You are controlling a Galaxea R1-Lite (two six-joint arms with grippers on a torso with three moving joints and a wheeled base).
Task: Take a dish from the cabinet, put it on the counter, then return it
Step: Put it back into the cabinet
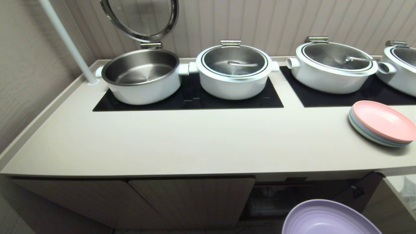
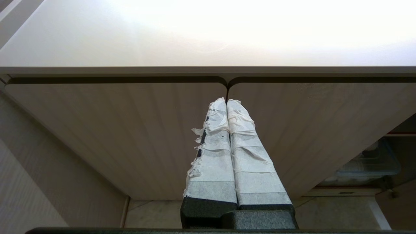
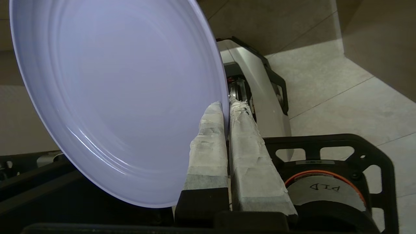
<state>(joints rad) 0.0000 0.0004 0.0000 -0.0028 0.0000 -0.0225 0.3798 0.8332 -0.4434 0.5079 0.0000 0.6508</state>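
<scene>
Your right pincer (image 3: 226, 112) is clamping its taped fingers (image 3: 208, 143) tight on a rim; your left pincer (image 2: 226, 102) is parked, fingers pressed together.

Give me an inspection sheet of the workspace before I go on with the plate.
Surface: counter, beige, with black glass panels under the pots.
Job's things: lavender dish held by its rim, low in front of the open cabinet; not on the counter.
Clutter: stack of pastel plates, pink on top, at the counter's right end; four white pots along the back, the leftmost with its lid raised.
Grippers: right gripper shut on the dish's rim; left gripper shut, empty, facing the closed cabinet doors.
Cables: nothing seen.
Surroundings: white pole at the counter's left rear corner; ribbed wall behind; tiled floor.
</scene>
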